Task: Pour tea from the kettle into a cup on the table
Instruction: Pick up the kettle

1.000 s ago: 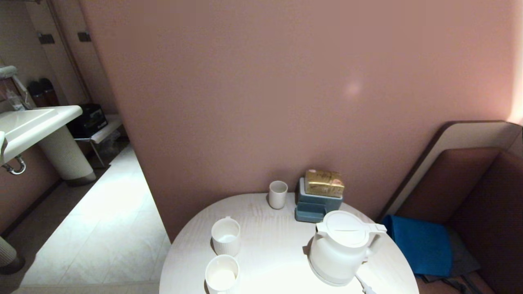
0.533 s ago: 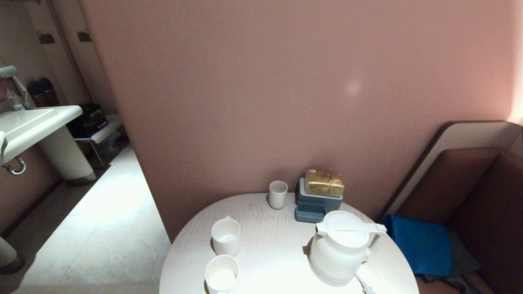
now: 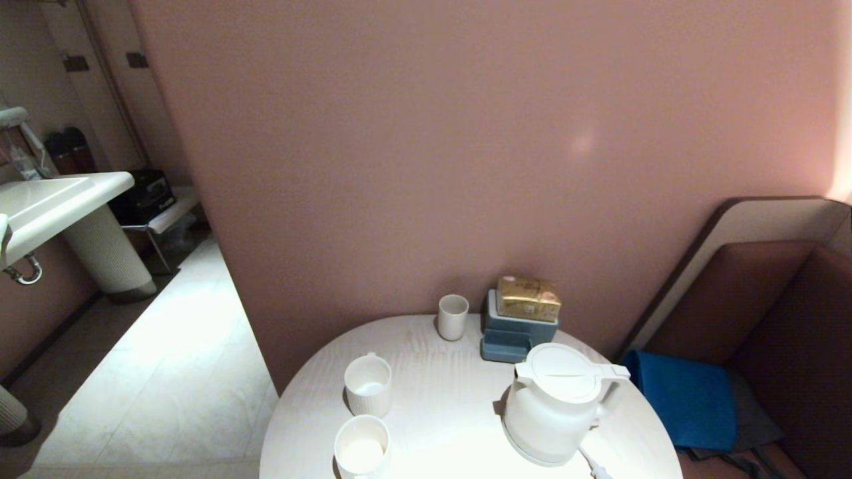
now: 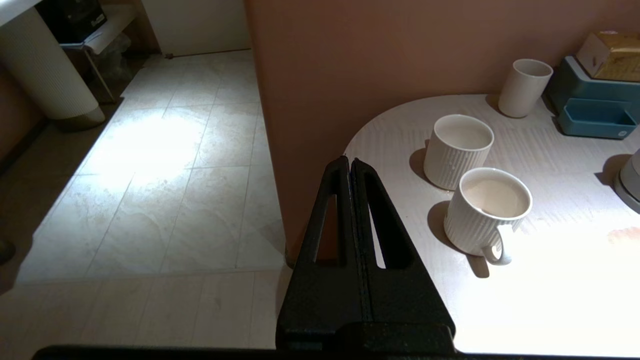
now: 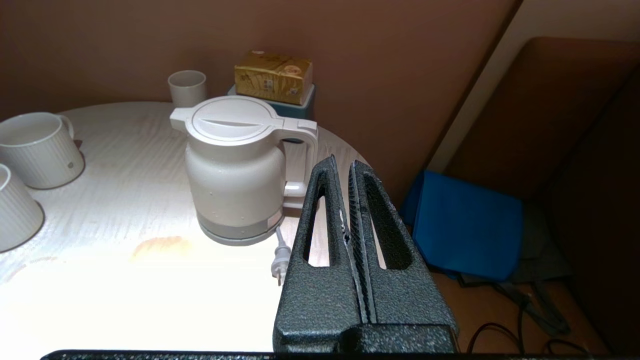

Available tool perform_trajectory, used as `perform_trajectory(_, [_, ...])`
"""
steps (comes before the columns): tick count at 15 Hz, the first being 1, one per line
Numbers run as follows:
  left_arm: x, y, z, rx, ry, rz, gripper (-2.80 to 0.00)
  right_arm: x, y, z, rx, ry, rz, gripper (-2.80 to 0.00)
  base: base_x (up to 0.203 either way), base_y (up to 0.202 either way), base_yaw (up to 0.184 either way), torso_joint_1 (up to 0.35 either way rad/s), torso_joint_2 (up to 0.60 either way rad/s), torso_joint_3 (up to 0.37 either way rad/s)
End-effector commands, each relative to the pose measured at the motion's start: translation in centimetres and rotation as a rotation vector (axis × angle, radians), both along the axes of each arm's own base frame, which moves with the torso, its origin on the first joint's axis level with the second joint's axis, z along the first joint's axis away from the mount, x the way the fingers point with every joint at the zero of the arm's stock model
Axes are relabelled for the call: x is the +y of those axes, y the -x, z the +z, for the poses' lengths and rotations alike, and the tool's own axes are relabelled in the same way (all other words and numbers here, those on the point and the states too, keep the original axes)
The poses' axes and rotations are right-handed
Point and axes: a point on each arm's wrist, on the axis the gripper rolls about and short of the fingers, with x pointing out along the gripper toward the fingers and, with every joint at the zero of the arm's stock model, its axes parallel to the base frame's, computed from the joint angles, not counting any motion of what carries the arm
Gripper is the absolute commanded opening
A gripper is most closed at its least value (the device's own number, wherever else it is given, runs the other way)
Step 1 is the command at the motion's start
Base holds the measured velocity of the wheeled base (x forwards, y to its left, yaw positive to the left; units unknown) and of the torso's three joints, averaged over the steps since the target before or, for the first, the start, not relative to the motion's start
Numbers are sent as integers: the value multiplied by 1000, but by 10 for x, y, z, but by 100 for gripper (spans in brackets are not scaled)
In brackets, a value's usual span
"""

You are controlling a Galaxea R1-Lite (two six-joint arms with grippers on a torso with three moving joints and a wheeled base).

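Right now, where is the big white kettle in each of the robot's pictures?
Head view: the kettle stands on the table, toward the lower right.
Left wrist view: only a sliver of the kettle shows at the right edge.
Right wrist view: the kettle stands upright, left of centre.
Shared landmark: the gold box by the wall.

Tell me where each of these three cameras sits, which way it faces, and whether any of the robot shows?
Head view: high up, looking down at the round table and pink wall; no robot part shows.
Left wrist view: behind the left gripper, jaws shut, facing the two ribbed mugs.
Right wrist view: behind the right gripper, jaws shut, facing the kettle.
Shared: all three show the kettle and the small cup by the wall.
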Motion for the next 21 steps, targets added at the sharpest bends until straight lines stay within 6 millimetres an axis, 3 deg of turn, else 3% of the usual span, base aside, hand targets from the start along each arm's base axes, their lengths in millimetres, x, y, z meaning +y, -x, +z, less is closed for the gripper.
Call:
perform_trajectory(1, [0,0,0,1,-1,1,-280,0,0,0,0,1,1,-280,0,0,0,0,0,0])
perform_trajectory(21, [0,0,0,1,-1,1,-280,0,0,0,1,1,0,-280,0,0,0,-133,267,132])
